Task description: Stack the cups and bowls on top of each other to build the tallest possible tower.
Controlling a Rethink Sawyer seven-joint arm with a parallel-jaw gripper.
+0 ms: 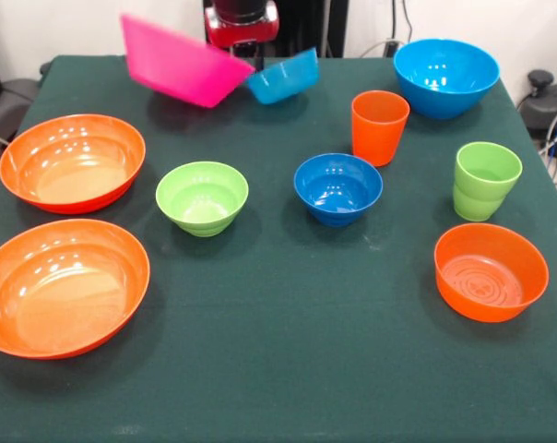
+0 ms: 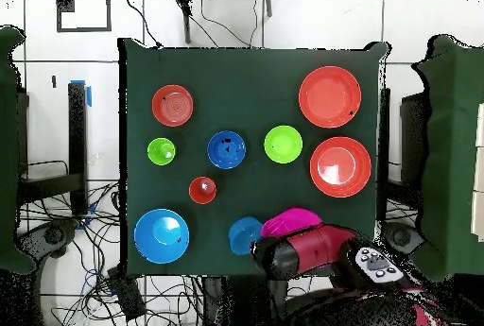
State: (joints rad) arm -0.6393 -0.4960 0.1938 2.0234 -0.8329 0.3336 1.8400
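Note:
The big pink bowl [image 1: 182, 63] hangs tilted above the table's far edge, its shadow below it. My gripper [image 1: 244, 55] is at its right rim, shut on it. A small sky blue bowl [image 1: 283, 76] lies tilted just right of the gripper. Two wide orange bowls [image 1: 72, 161] [image 1: 62, 286] sit empty at the left. The lime green bowl [image 1: 202, 196], dark blue bowl [image 1: 337, 187], orange cup [image 1: 379, 126], lime green cup [image 1: 486, 180], smaller orange bowl [image 1: 491, 271] and large sky blue bowl [image 1: 445, 76] stand apart. In the overhead view the pink bowl [image 2: 295, 220] is beside my arm [image 2: 307, 251].
Everything stands on a dark green cloth-covered table [image 1: 288, 369]. Cables and black equipment lie off the table's right side [image 1: 546, 101]. The wide front strip of the cloth holds nothing but the near orange bowl.

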